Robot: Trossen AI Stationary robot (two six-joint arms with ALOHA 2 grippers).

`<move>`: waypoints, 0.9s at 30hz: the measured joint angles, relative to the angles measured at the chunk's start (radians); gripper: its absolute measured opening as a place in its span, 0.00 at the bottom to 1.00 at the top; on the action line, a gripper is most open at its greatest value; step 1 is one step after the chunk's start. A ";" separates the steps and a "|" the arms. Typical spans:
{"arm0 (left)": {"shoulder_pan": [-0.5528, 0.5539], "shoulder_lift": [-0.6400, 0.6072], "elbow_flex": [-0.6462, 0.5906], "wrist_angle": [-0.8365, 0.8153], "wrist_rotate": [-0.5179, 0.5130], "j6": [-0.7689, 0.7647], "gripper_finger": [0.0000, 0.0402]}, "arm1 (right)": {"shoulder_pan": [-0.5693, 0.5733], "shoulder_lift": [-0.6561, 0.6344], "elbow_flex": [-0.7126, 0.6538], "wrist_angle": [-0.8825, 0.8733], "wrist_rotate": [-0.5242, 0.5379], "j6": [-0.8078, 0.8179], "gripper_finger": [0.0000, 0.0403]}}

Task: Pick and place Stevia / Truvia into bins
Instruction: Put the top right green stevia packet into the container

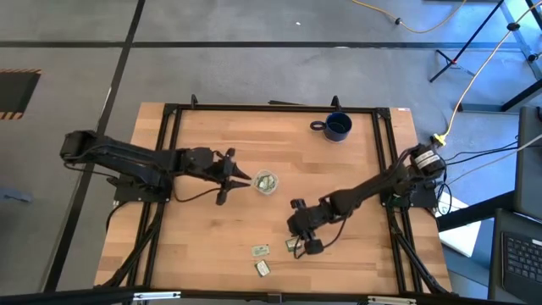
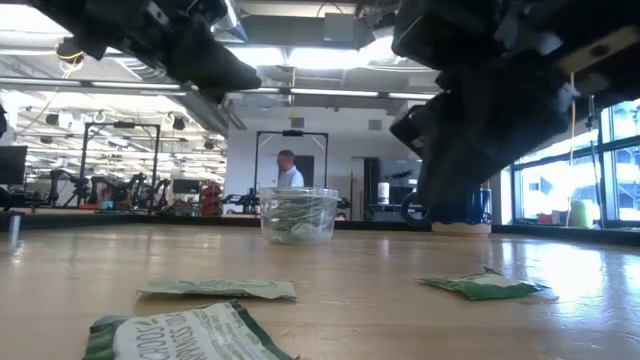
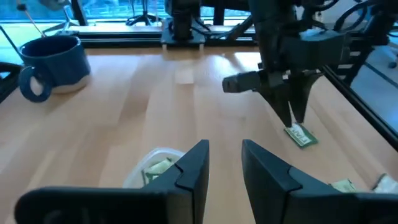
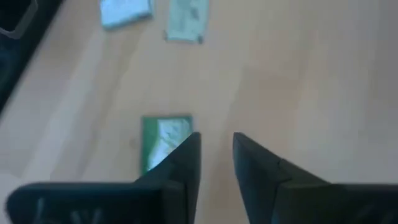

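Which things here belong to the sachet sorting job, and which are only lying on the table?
Belong to the job:
- loose sachets
- sachet under the right gripper
- clear cup with sachets inside
- right gripper, above that sachet
- left gripper, beside the cup

Just lying about:
- blue mug

We see a dark blue mug (image 1: 338, 127) with a handle standing near the far edge of the wooden table (image 1: 220, 237); a person (image 2: 287, 167) stands in the room behind
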 joint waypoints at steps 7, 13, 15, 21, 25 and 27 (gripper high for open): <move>-0.020 0.006 -0.017 0.020 0.000 -0.007 0.22 | 0.077 0.036 0.001 0.060 0.078 0.056 0.24; -0.021 0.006 -0.018 0.017 0.001 0.021 0.22 | 0.100 0.071 0.000 0.072 0.104 0.076 0.18; -0.021 0.005 -0.018 0.018 0.001 0.020 0.22 | 0.101 0.093 0.000 0.076 0.105 0.084 0.15; -0.021 0.005 -0.018 0.017 0.001 0.020 0.22 | 0.112 0.141 0.003 0.097 0.111 0.081 0.12; -0.021 0.006 -0.018 0.017 0.001 0.020 0.22 | 0.112 0.152 0.005 0.100 0.110 0.112 0.11; -0.021 0.006 -0.018 0.017 0.001 0.020 0.22 | 0.112 0.152 0.005 0.098 0.118 0.129 0.10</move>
